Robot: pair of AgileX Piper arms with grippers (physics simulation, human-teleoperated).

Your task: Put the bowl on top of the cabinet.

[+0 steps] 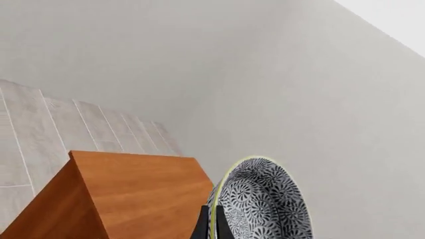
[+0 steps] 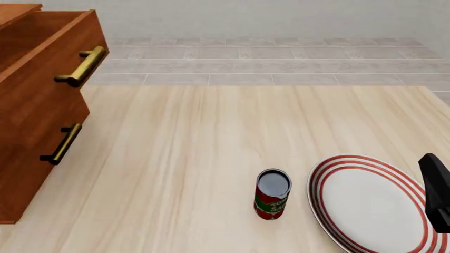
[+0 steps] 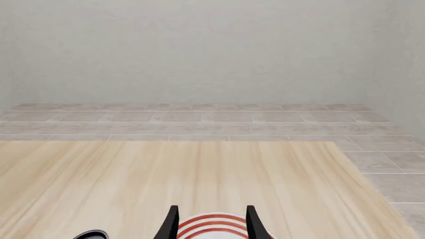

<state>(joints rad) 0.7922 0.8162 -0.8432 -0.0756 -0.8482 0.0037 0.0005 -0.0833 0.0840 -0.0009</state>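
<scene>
Fingers (image 1: 211,226) pinch one bowl (image 1: 262,201) beside one cabinet (image 1: 126,194).

I'm seeing the cabinet (image 2: 35,105) rendering as smooth reddish-brown wood with a satin sheen; its bar handles (image 2: 83,66) are looking like polished brass. The table (image 2: 211,147) is showing pale matt wood grain. The bowl (image 1: 262,204) is reading as glazed ceramic, and so is the glossy plate (image 2: 369,205). The can (image 2: 272,193) is looking like metal with a printed label.
</scene>
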